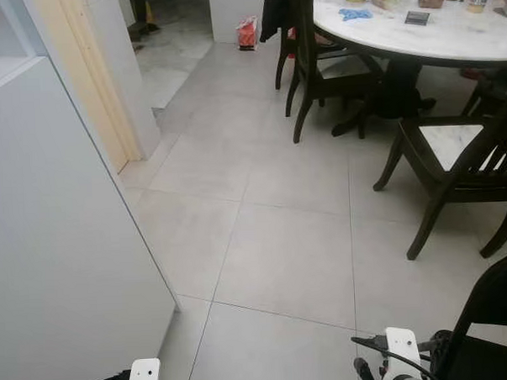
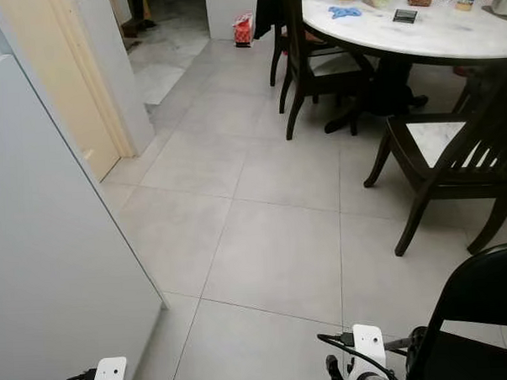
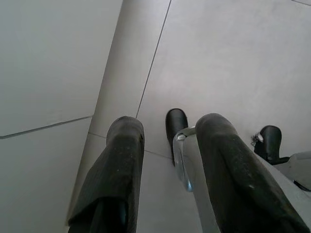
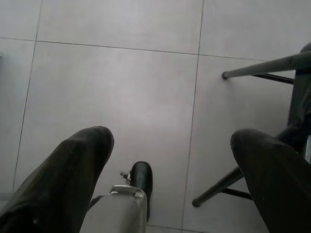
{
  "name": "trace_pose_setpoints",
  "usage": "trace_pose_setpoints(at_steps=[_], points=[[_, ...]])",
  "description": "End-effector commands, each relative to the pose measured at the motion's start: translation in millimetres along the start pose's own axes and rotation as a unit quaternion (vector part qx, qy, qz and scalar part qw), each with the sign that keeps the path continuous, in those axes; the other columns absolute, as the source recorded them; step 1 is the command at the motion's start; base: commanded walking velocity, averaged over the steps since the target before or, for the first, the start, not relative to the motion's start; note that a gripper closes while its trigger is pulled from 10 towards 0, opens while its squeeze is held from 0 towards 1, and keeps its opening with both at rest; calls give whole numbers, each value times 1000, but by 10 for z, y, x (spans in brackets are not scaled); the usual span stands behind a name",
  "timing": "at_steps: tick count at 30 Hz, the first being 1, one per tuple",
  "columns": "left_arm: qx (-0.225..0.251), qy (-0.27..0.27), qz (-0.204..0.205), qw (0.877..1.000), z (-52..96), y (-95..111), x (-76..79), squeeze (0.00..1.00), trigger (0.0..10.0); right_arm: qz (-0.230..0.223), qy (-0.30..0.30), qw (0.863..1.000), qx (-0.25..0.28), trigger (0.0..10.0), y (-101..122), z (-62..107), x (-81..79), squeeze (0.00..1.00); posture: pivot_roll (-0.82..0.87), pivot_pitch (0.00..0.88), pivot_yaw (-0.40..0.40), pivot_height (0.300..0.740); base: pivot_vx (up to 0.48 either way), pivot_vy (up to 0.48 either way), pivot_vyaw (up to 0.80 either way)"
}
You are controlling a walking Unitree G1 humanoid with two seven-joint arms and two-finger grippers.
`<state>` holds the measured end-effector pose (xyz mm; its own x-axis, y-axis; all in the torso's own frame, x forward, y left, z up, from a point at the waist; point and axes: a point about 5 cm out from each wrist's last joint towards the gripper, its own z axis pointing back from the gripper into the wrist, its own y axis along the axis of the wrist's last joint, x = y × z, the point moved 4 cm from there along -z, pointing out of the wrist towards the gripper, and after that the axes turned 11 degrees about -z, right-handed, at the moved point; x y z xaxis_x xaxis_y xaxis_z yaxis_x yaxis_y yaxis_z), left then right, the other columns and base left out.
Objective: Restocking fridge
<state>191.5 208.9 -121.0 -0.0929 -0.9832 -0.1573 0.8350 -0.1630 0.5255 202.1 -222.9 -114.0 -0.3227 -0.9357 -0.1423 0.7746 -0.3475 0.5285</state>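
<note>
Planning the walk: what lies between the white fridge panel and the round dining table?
Bare grey floor tiles separate the white panel from the table, as the left eye view shows; dark chairs ring the table.

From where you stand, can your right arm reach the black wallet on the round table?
Probably not. The black wallet lies far across the floor on the round table, with dark chairs between, while the right gripper hangs low, open.
</note>
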Motion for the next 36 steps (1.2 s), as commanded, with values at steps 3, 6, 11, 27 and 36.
trace_pose_setpoints(at_steps=[3,6,11,27,36], points=[[-9,4,4,1000,4,-42,-22,0,10000,17,2,1000,10,10000,31,-4,-29,0,-36,0,4,740,0,0,0],[-8,5,5,1000,3,-30,-38,0,10000,-19,1,996,84,10000,359,0,-52,0,-51,0,13,740,0,0,0],[-9,4,-1,1000,3,-28,-39,0,10000,-25,0,985,172,10000,819,43,-116,0,-56,0,7,740,0,0,0],[-13,3,11,1000,22,-131,5,0,10000,23,69,911,407,10000,1687,407,-834,0,-76,0,-17,740,0,0,0],[-28,12,34,999,75,-357,34,0,10000,84,51,903,418,10000,1359,433,-646,0,-95,0,-32,740,0,0,0]])
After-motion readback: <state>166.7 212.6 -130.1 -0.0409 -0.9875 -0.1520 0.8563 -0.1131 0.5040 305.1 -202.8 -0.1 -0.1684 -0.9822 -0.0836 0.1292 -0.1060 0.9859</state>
